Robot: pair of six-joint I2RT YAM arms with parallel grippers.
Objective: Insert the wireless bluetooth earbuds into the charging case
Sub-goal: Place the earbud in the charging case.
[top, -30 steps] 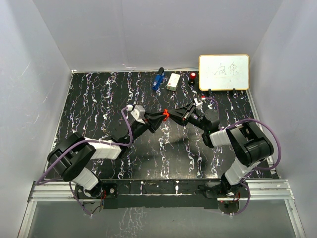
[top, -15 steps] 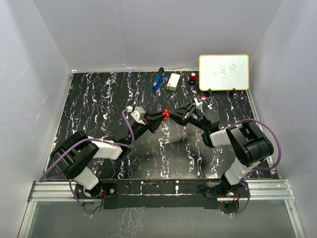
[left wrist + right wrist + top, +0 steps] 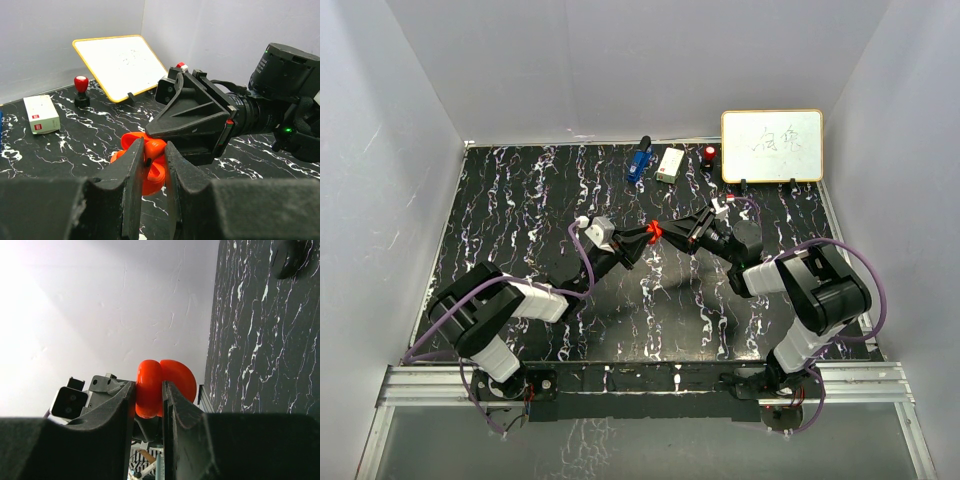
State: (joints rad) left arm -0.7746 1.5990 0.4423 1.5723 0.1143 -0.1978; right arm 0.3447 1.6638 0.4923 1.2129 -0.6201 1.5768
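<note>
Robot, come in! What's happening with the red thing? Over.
Left gripper shut on red charging case. Right gripper shut on it too. Earbuds not visible. White box and red stamp close together.

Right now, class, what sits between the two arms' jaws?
The red charging case, clamped by the left jaws and right jaws; clearest in the top view.

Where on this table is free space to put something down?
Bare table: the left half behind the left arm, and the near middle between both arms. Crowded: the back edge, middle to right, with blue object, white box, red-topped stamp and whiteboard; and the centre, where the left gripper and right gripper close on the red charging case.
</note>
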